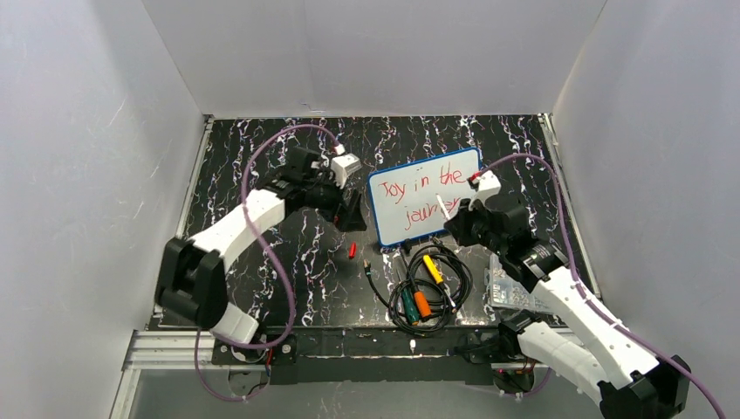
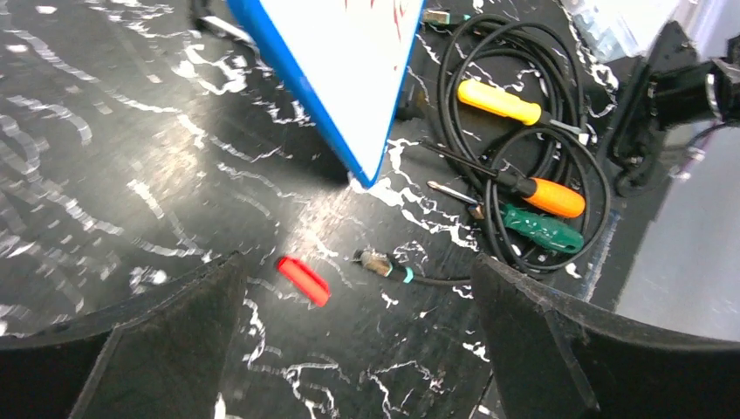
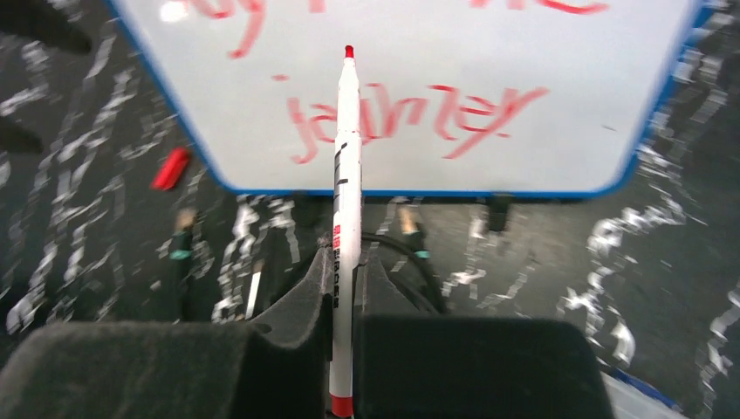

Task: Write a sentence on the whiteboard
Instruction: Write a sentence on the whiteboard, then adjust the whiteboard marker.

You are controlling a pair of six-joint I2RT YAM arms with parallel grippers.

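The whiteboard (image 1: 397, 229), white with a blue rim, lies tilted at the table's middle back. The sentence (image 1: 423, 185) is written on it in red in two lines; the lower line (image 3: 419, 113) shows in the right wrist view. My right gripper (image 1: 455, 218) hovers at the board's lower right, shut on a white marker (image 3: 348, 157) whose red tip points at the board (image 3: 541, 140). My left gripper (image 1: 353, 212) is open just left of the board, with nothing between its fingers (image 2: 358, 262). The board's blue corner (image 2: 362, 166) sits ahead of it. A red cap (image 2: 304, 280) lies on the table.
A coil of black cable (image 1: 436, 292) holds yellow (image 2: 499, 101), orange (image 2: 552, 197) and green (image 2: 539, 229) screwdrivers in front of the board. A cable plug (image 2: 375, 262) lies near the cap. A clear plastic box (image 1: 515, 292) sits at right. White walls enclose the table.
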